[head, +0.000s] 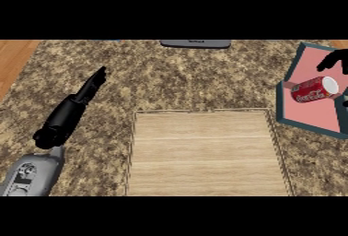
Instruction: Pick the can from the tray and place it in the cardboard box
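Right hand point(333, 61) over sideways can point(314, 90) on tray point(316, 116), 3 o'clock; cannot tell whether closed. Wrap across body, clear rim, then box point(204, 154) at 6 o'clock. Left hand point(92, 87) straight-fingered, idle.

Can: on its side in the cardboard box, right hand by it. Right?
No. The can lies on its side in the tray, not in the box. The right hand is by it, as you say. The head view shows this.
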Controlling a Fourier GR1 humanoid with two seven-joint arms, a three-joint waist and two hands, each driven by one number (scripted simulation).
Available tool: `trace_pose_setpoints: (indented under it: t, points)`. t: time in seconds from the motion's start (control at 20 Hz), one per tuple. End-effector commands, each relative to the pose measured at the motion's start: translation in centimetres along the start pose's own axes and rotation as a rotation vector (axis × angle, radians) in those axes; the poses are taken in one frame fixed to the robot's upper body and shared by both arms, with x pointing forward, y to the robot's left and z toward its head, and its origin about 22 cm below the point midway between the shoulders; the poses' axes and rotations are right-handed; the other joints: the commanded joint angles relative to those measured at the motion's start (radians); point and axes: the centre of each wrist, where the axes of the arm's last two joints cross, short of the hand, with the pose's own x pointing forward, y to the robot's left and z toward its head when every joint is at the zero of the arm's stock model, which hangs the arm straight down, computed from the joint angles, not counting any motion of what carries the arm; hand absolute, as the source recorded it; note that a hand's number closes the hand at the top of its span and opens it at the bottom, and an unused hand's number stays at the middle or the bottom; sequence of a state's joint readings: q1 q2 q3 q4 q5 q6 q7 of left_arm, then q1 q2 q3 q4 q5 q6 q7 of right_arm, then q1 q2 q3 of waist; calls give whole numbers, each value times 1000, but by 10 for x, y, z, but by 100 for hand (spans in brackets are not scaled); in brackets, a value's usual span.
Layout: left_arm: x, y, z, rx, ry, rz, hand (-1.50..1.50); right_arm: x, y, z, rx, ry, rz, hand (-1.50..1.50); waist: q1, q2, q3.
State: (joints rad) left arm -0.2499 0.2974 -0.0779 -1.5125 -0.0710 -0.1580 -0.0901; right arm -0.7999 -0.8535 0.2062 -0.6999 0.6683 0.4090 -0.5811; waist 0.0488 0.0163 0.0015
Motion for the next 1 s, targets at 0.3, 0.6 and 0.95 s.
trace_pose_setpoints:
  t: [0.3, 0.6, 0.95]
  points:
    - [6, 10, -4, 20, 20, -11, 0, -9, 11, -21, -240, -374, -436, -150, -17, -5, 4]
    - [3, 6, 1, 2, -13, -16, 0, -30, 21, -16, -371, -344, -987, -150, -3, 1, 2]
    - [13, -7, -14, 5, -40, 5, 0, -60, 5, 31, -510, -231, -1121, -150, 9, 18, 5]
